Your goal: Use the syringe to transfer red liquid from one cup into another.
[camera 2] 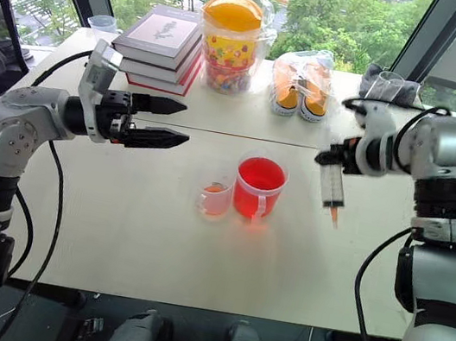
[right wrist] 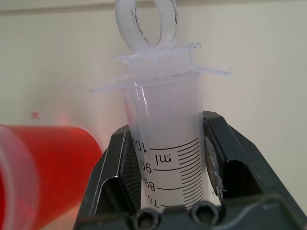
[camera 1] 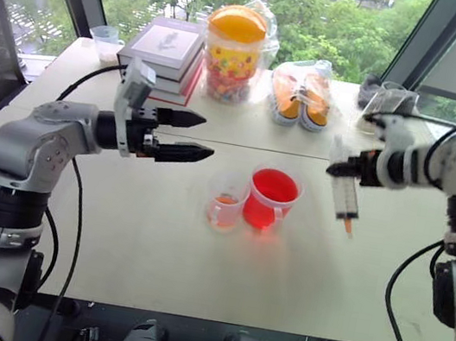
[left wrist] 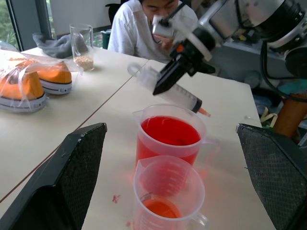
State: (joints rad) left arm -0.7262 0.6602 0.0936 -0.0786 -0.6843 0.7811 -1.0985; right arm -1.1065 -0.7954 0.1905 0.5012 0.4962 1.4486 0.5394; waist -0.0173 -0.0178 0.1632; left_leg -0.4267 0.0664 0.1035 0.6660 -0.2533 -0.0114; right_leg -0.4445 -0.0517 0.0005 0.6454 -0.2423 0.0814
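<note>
Right gripper (camera 1: 353,168) clamps large clear plastic syringe (camera 1: 345,194) by barrel, orange tip down, in air right of both cups, clear of cream table (camera 1: 138,234). Wide clear cup (camera 1: 271,199) holds bright red liquid (left wrist: 168,130) near brim. Small clear cup (camera 1: 226,200) just beside it, thin orange-red pool at bottom. Left gripper (camera 1: 188,136) hovers left of cups, black fingers spread wide, empty.

Odds and ends along the far edge of the white table (camera 1: 136,251).
Stacked books (camera 1: 165,57), a yellow-lidded jar (camera 1: 233,53), bagged orange sneakers (camera 1: 301,97), a beaker of grains (left wrist: 82,47); a person (left wrist: 144,28) sits behind.
</note>
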